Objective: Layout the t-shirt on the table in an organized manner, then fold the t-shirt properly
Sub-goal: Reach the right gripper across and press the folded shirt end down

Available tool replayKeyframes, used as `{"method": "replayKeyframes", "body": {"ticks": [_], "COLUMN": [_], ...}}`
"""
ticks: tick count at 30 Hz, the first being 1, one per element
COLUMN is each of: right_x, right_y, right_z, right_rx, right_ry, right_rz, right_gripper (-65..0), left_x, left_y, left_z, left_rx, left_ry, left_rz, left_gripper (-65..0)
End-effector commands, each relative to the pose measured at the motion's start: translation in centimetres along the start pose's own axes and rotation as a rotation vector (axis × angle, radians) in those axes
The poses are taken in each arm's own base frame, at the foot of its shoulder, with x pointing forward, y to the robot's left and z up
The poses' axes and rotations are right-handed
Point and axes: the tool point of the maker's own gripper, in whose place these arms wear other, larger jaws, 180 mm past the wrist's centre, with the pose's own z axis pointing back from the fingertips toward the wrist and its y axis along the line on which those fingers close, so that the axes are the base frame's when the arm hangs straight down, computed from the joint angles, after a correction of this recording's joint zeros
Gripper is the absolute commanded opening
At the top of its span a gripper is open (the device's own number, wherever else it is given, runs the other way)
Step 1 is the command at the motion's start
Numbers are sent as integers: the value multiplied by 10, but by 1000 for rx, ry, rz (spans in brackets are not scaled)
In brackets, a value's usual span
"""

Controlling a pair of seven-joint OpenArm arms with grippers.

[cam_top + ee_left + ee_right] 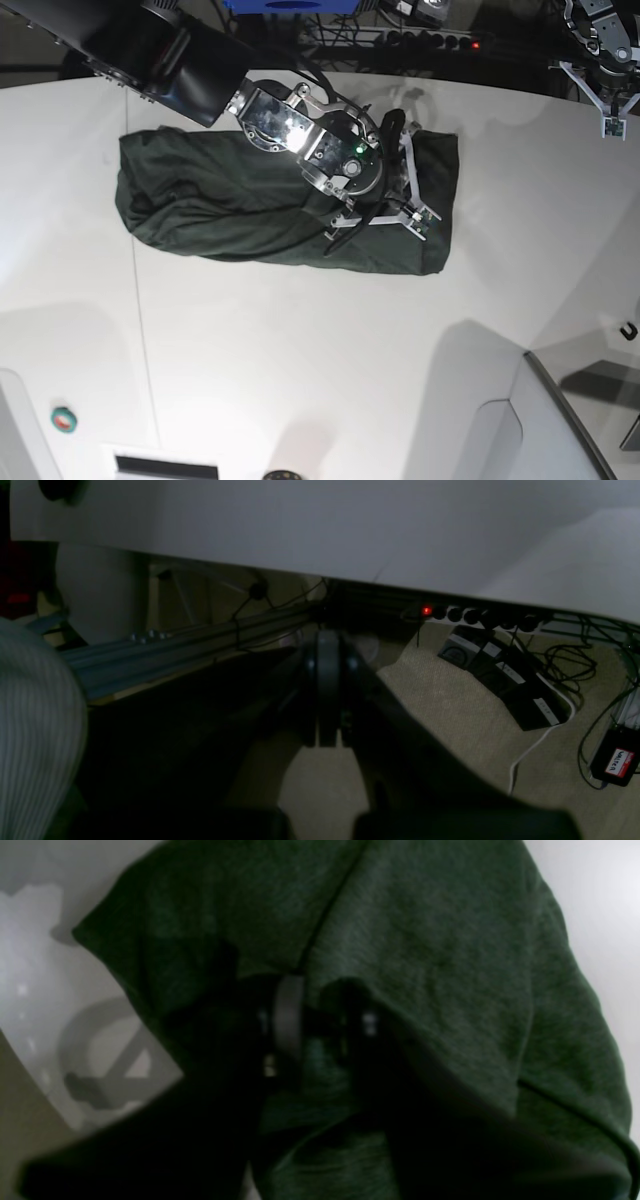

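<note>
- I see the shirt (250, 205) lying bunched lengthwise on the tabletop (300, 370).
- My right gripper (320, 1022) sits over its right end, jaws narrowly parted with nothing between them.
- My left gripper (327, 690) hangs off the tabletop, jaws closed, empty.

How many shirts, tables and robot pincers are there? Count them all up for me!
t-shirt: 1, dark green
table: 1, white
Pincers: 2, the right pincer over the shirt and the left pincer off past the table edge
Total: 4
</note>
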Motion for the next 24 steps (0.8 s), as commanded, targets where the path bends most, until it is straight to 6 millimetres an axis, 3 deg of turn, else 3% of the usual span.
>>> {"method": "replayKeyframes", "body": {"ticks": [1,3,8,12,14,24], "right_x": [24,24,24,28,22,31], "right_y": [-2,-3,-4,-16,-26,-89], "right_z": [3,4,5,9,10,19], "right_rx": [-7,-7,-9,-31,-47,-151], "right_ry": [-62,-61,-65,-82,-62,-68], "right_rz": [-1,0,1,10,16,-31], "right_gripper": [-606,-650,-642,-642,-642,-642], "left_x": [5,6,5,4,3,7], "left_y": [11,11,10,12,12,11], "left_z": [2,2,2,2,2,2], "left_rx": [33,32,30,34,35,32], "left_ry": [-15,-16,-16,-12,-12,-19], "left_rz": [-3,-3,-3,0,0,-1], "left_gripper": [-650,-650,-650,-650,-650,-650]}}
